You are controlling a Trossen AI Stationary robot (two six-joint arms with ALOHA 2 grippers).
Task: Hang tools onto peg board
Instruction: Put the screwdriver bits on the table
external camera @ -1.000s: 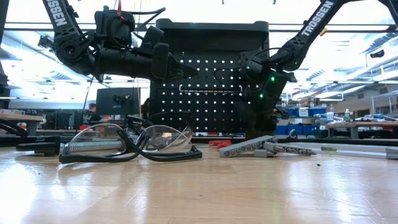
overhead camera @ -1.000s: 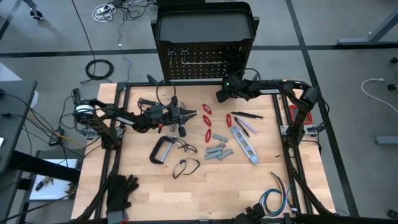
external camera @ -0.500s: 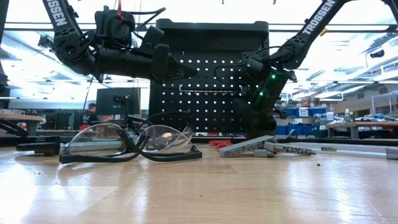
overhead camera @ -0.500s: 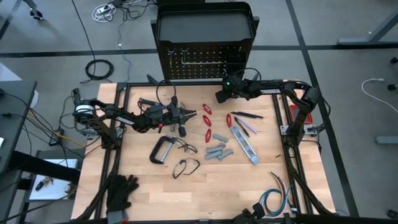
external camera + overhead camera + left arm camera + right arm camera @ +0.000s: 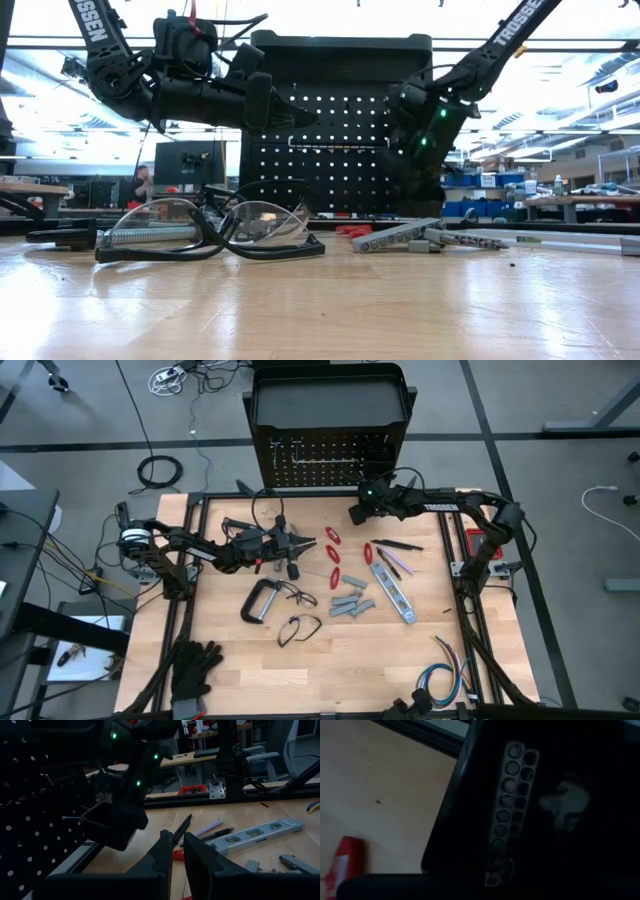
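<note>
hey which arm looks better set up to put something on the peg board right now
Probably the right. The right gripper is at the foot of the peg board, with a grey perforated strip right before its camera. The left gripper hovers farther back, over the table's middle.

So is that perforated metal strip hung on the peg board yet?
Cannot tell. The strip lies beyond the right pincer's fingers, at the peg board, but no hook shows through it.
</note>
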